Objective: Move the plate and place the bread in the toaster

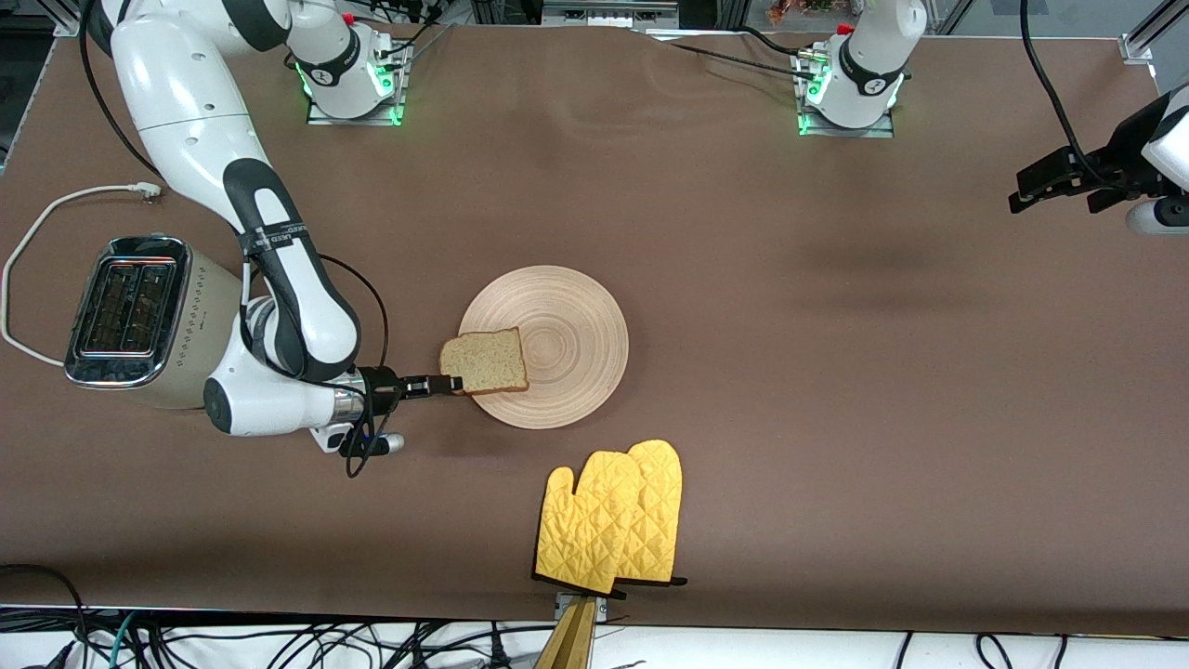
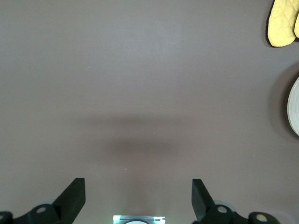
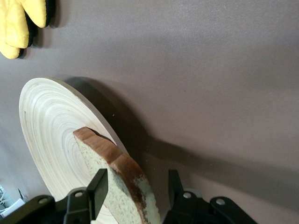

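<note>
The bread (image 1: 483,362) lies on the rim of the round wooden plate (image 1: 567,316), at the side toward the right arm's end, overhanging it. My right gripper (image 1: 452,383) is low over the table, partly open and closing, with its fingers on either side of the bread's overhanging edge. In the right wrist view the bread (image 3: 117,177) sits between the fingers (image 3: 98,186); one touches it and a gap shows at the other, over the bare table. The cream toaster (image 1: 139,321) stands at the right arm's end. My left gripper (image 1: 1059,181) waits open over bare table (image 2: 138,200).
A pair of yellow oven mitts (image 1: 613,520) lies nearer to the front camera than the plate, at the table's front edge. The toaster's white cord (image 1: 28,269) loops on the table beside it. The mitts (image 2: 282,23) and the plate's rim (image 2: 294,112) show in the left wrist view.
</note>
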You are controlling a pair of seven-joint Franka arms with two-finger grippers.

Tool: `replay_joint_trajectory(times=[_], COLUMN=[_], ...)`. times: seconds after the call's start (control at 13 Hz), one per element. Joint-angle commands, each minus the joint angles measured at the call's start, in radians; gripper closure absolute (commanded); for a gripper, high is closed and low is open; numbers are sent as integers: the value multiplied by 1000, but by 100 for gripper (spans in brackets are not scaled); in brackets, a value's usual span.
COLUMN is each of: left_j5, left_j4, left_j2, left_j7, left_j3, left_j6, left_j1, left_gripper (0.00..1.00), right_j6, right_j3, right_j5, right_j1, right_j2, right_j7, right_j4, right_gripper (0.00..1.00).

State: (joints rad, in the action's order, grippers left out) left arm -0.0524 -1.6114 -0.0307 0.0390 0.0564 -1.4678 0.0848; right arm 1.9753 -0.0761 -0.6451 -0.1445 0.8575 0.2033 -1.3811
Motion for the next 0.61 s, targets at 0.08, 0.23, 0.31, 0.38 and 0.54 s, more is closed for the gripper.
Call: replay_joint_trajectory(times=[0.08,0.23,0.31,0.38,0.54], left_j5=[20,22,22,31,55], left_j4=[57,73,83,85,88], left_j2=[29,32,32,32,32], left_j7=[9,6,7,6,6], left_j3=[-10,-12,-17,-17,-17], left_j6=[20,23,23,23,23], left_j1=[-5,-3,-3,-2,0], left_gripper=[0,0,0,0,0], right_j6=[19,20,19,14,8], right_j3=[-5,-5,-5,-5,-5], right_j5=[-21,-16,-16,-16,-14], right_j1=[-12,-15,-15,-15,-15], right_j2=[0,-3,-5,-5,-12], right_j7=[22,21,21,19,11], right_j4=[-1,2,5,8,22], right_gripper=[100,100,100,100,100])
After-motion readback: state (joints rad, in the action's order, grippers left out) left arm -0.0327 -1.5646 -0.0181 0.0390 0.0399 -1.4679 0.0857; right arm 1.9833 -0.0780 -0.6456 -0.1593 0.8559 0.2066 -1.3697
